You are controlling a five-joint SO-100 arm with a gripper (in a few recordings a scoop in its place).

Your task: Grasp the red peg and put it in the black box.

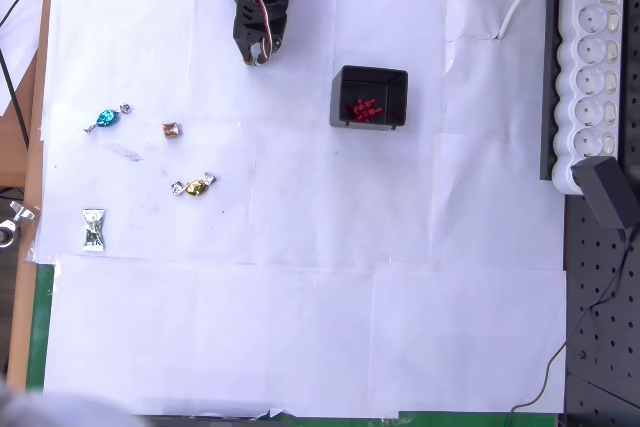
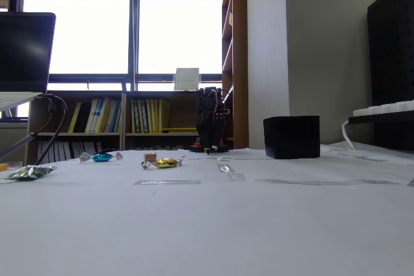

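Arm is folded up at the far edge of the worktop (image 1: 300,327), jaws (image 1: 256,55) pointing down near the paper with nothing between them that I can see. Can't tell if they're spread or pressed together, too dark and small in the overhead view.

Black box (image 1: 369,97) sits just right of the arm in the overhead view, apart from it. Inside it is a cluster of red pegs (image 1: 363,109), bunched toward the middle of the floor. I see no loose peg out on the white paper. So my read: the drop-off looks done, at least for those pegs, and the arm looks parked. Can't say whether another peg is due.

Other stuff, all on the left in the overhead view and well apart from the box:
- blue wrapped candy (image 1: 106,118)
- small brown candy (image 1: 171,129)
- gold-wrapped candy (image 1: 195,186)
- green-silver packet (image 1: 93,229)

White power strip (image 1: 590,67) along the right edge, black adapter (image 1: 610,192) plugged in at its near end. Nothing lies between arm and box, path is open.
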